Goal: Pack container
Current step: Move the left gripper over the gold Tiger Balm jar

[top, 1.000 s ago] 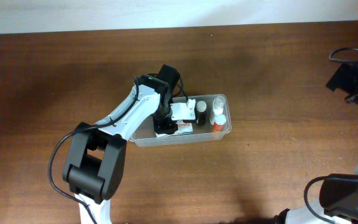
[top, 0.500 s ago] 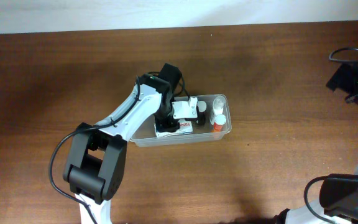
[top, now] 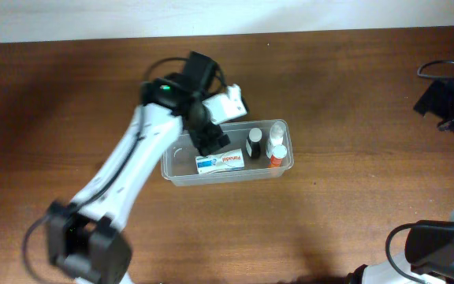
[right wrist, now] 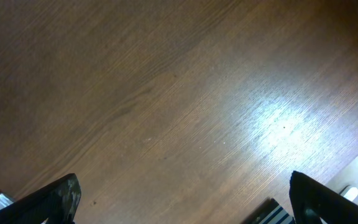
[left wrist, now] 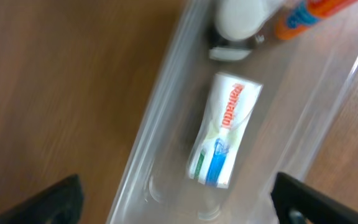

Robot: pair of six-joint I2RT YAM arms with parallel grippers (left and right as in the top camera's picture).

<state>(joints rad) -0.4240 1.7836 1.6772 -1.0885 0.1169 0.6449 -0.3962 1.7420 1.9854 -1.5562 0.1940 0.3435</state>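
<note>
Our left gripper [top: 210, 140] has lifted out of the container [top: 181, 178], jaws spread, leaving the small box [top: 219, 162] lying flat inside, left of the three bottles [top: 254, 143]. The container sits mid-table, and we judge this item packed. Our right gripper [right wrist: 182, 199], jaws also spread, hangs empty over the table [right wrist: 166, 93].

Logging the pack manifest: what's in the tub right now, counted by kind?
In the container:
Box: 1
Bottles: 3 (dark bottle, white bottle, orange bottle)
Total: 4
</note>
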